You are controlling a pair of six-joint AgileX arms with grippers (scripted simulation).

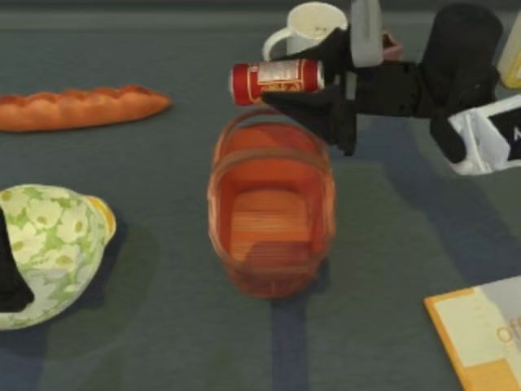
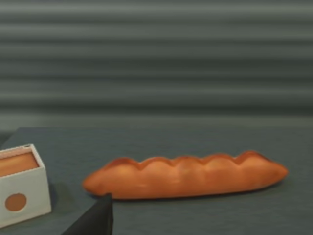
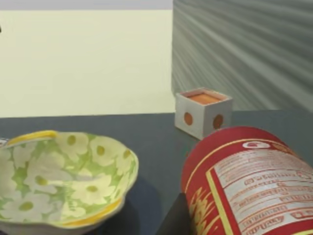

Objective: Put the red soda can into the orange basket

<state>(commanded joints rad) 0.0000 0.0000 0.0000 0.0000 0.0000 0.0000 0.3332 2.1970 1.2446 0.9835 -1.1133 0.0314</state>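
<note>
The red soda can [image 1: 273, 81] lies sideways in the air, with my right gripper [image 1: 293, 79] shut on it, one black finger on each side. It hangs just behind the far rim of the orange basket [image 1: 271, 220], which stands mid-table with both thin handles arching over its slatted floor. In the right wrist view the can [image 3: 249, 181] fills the near corner, its label showing. My left gripper [image 1: 8, 281] is parked at the table's left edge, over the green floral vessel; one of its fingers [image 2: 100, 215] shows in the left wrist view, with nothing held.
A baguette [image 1: 81, 106] lies at the back left and a green floral vessel [image 1: 49, 244] at the front left. A white mug [image 1: 309, 28] stands behind the can. An orange-edged book [image 1: 480, 334] sits at the front right. A small white box with orange dots [image 3: 203, 111] stands farther off.
</note>
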